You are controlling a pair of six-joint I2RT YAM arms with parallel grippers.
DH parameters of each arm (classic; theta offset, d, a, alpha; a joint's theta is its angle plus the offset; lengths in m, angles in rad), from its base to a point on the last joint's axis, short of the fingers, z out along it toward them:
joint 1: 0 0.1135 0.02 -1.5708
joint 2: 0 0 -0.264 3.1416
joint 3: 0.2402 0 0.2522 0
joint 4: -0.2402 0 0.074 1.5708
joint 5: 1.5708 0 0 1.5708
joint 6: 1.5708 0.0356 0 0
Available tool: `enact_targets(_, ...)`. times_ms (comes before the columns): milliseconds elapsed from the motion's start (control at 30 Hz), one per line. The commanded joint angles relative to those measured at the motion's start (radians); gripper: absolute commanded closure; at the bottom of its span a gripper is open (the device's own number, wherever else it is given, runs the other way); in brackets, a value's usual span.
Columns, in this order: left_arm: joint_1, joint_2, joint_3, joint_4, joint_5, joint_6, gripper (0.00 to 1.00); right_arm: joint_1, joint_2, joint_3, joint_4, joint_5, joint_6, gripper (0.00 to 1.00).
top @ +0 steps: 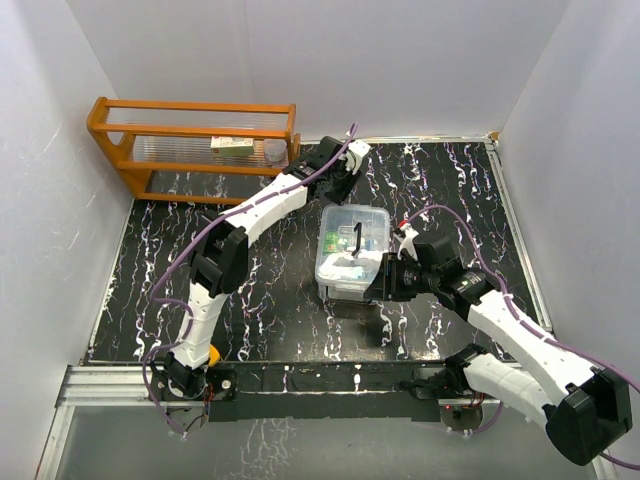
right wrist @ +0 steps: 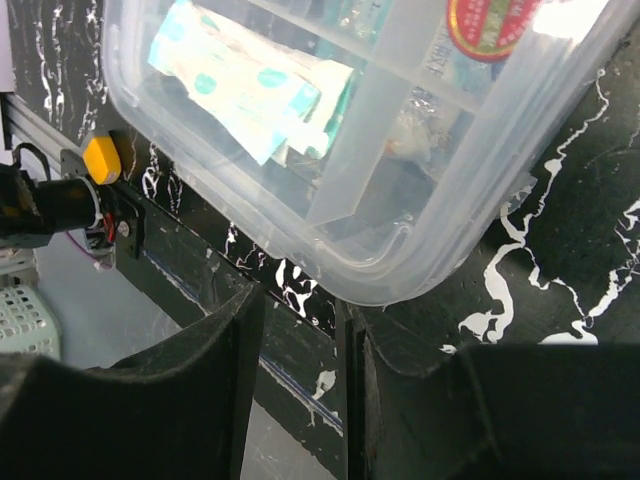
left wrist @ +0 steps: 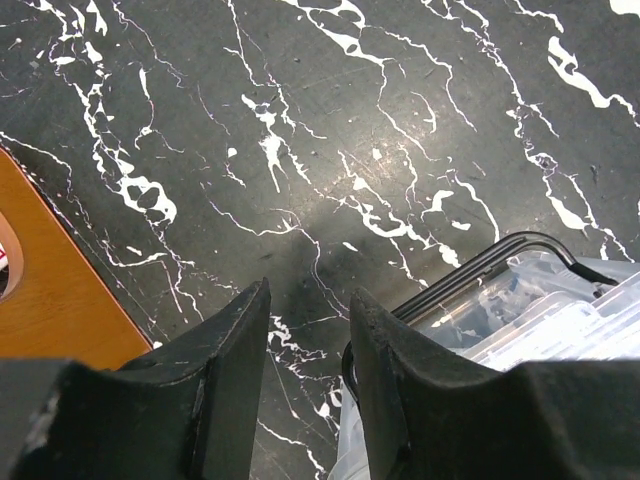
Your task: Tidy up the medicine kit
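Observation:
The medicine kit [top: 350, 248], a clear rounded box with a flat lid and a dark handle [top: 356, 238], sits mid-table. My left gripper [top: 341, 186] hovers at its far side. In the left wrist view the left gripper [left wrist: 310, 310] is open and empty, with the right finger beside the kit's corner [left wrist: 545, 320] and its dark handle [left wrist: 500, 255]. My right gripper [top: 383, 283] is at the kit's near right corner. The right wrist view shows the right gripper [right wrist: 300, 310] open with a narrow empty gap, just below the kit [right wrist: 400, 150], whose red mark [right wrist: 490, 20] and paper packets [right wrist: 250, 85] show through.
An orange wooden rack [top: 190, 140] stands at the back left, holding a clear container and a small box [top: 232, 145]; its edge [left wrist: 50, 290] shows close to my left fingers. The table's front rail [top: 300, 380] lies near my right gripper. White walls enclose the table.

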Motion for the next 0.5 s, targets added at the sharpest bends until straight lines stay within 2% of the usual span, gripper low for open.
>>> enact_targets(0,-0.003,-0.032,0.017,-0.122,0.036,0.063,0.64,0.001,0.011,0.005,0.077,0.105,0.014,0.67)
enact_targets(267,-0.003,-0.103,-0.116,-0.141,0.106,0.065,0.65,0.002,0.02,0.043,-0.027,0.38,0.059,0.68)
enact_targets(467,-0.003,-0.159,-0.206,-0.141,0.138,0.049,0.66,0.001,0.02,0.075,-0.051,0.518,0.101,0.68)
